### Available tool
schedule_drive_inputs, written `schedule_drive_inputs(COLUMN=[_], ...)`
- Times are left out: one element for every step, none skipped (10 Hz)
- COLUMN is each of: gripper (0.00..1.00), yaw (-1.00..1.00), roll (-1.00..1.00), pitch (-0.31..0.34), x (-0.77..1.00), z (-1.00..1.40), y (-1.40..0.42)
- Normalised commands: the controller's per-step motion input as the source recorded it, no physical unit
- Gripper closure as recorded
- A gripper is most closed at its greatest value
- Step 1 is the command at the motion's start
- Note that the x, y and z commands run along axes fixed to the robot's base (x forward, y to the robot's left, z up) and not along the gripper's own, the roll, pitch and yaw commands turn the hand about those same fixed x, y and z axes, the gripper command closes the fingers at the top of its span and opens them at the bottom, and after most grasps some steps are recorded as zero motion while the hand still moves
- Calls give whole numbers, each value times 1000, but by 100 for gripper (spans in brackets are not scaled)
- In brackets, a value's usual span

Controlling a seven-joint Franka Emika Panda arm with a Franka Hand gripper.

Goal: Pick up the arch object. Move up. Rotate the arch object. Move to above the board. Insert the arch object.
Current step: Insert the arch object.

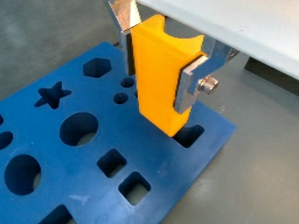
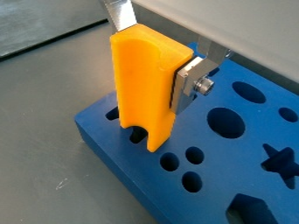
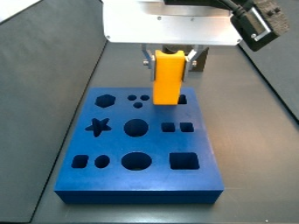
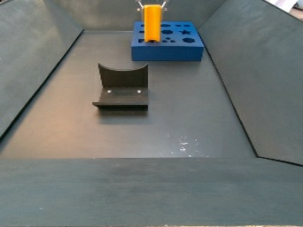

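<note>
- We are looking at a dark grey floor (image 4: 178, 124) closed in by sloping dark grey walls, with the board (image 4: 178, 49) lying at the far end of it in a side view.
- We are seeing the board (image 3: 117, 179) as a thick blue slab carrying a star cutout (image 3: 100, 128), round holes, square holes and more.
- We are finding the gripper (image 3: 170, 58) hanging over the board's far edge in a side view, under a white housing (image 3: 163, 22).
- We are watching its flat silver fingers (image 1: 191, 83) clenching the arch object (image 1: 162, 79) from two sides in both wrist views (image 2: 146, 83).
- We are seeing the arch object (image 3: 167, 79) standing upright as a yellow-orange block, with a curved notch at its top edge in a wrist view.
- We are noticing its lower end hanging over a cutout (image 1: 187, 136) near the board's corner in both wrist views, though how high above it we cannot tell.
- We are seeing the same block (image 4: 151, 23) as a slim orange strip above the board's left part in a side view.
- We are spotting the fixture (image 4: 120, 87), a dark L-shaped bracket on a base plate, standing on the floor well apart from the board, nearer the camera in that side view.
</note>
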Motion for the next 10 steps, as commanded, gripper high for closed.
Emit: schedule_drive_inputs(gripper=[100, 100, 100, 100, 100, 100, 100, 100, 100, 100], yaw=[0, 0, 0, -51, -17, 0, 0, 0, 0, 0], roll=[46, 60, 56, 104, 131, 127, 90, 67, 86, 37], pitch=[0, 0, 0, 31, 11, 0, -169, -190, -299, -314], x=[566, 506, 626, 603, 511, 431, 320, 266, -49, -151], z=[-320, -389, -426, -400, -423, -511, -740, -757, -663, -634], y=[0, 0, 0, 117, 100, 86, 3, 0, -203, -120])
